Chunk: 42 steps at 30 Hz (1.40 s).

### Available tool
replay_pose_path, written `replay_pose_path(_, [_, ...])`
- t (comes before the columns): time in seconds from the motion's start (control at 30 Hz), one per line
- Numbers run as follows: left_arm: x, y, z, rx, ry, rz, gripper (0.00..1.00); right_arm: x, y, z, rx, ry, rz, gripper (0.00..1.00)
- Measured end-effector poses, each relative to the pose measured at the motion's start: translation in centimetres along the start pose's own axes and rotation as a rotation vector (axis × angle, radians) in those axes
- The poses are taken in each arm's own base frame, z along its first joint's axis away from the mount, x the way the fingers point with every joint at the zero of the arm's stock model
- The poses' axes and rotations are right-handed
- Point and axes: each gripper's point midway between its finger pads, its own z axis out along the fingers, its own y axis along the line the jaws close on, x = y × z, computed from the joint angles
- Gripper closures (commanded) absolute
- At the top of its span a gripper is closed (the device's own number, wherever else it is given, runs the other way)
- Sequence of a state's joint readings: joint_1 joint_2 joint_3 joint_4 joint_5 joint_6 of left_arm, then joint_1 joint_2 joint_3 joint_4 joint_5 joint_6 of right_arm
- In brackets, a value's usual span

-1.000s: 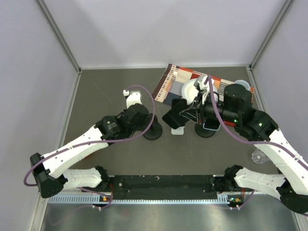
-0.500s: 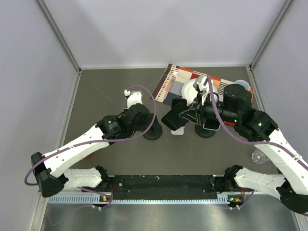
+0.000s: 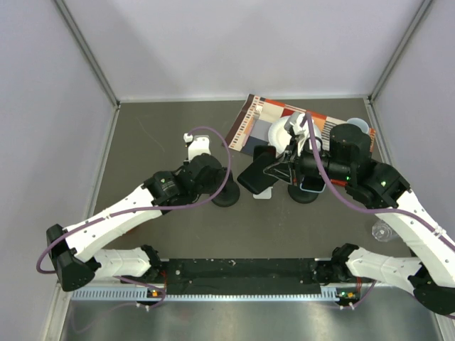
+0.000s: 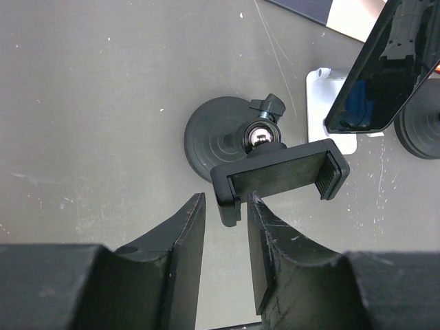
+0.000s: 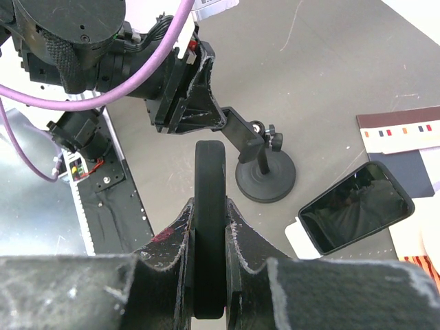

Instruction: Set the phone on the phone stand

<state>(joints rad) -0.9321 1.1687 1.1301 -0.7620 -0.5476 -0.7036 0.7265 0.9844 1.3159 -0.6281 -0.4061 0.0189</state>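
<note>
My right gripper is shut on a black phone, seen edge-on. In the top view the gripper holds the phone tilted above the white phone stand. The phone's tip is close to the clamp of a black pole stand. A second black phone overlaps the white stand. In the left wrist view a glossy phone hangs over the white stand; I cannot tell which phone it is. My left gripper is open, its fingertips either side of the clamp's end.
The black pole stand's round base sits left of the white stand. A second round base sits under my right wrist. A patterned mat with a white dish lies at the back right. A clear cup stands at the right.
The held phone has tipped and shifted slightly toward the front left over the white stand. The left gripper has stayed nearly still by the pole stand.
</note>
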Motion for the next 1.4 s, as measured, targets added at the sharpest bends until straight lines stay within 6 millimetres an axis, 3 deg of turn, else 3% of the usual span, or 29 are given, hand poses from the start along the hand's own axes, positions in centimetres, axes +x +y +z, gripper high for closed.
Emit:
replay_pose_path(0.37, [0.1, 0.1, 0.2, -0.005, 0.004, 0.023, 0.81, 0.1, 0.2, 0.1, -0.015, 0.005, 0.001, 1.00])
replay_pose_path(0.53, [-0.1, 0.1, 0.6, -0.024, -0.007, 0.036, 1.00, 0.6, 0.3, 0.8, -0.041, 0.026, -0.012, 1.00])
replay_pose_path(0.8, [-0.6, 0.2, 0.5, 0.047, -0.050, 0.183, 1.00, 2.1, 1.2, 2.4, -0.168, 0.071, -0.120, 1.00])
replay_pose_path(1.03, [0.9, 0.4, -1.9, 0.284, -0.071, 0.410, 1.00, 4.3, 4.8, 3.6, -0.446, 0.080, -0.264, 1.00])
replay_pose_path(1.2, [1.5, -0.5, -2.5, 0.389, -0.074, 0.555, 1.00, 5.5, 6.7, 4.7, -0.642, 0.067, -0.312, 1.00])
replay_pose_path(1.4, [1.7, -1.8, -2.9, 0.497, -0.093, 0.665, 1.00, 6.6, 8.5, 7.8, -0.778, 0.073, -0.393, 1.00])
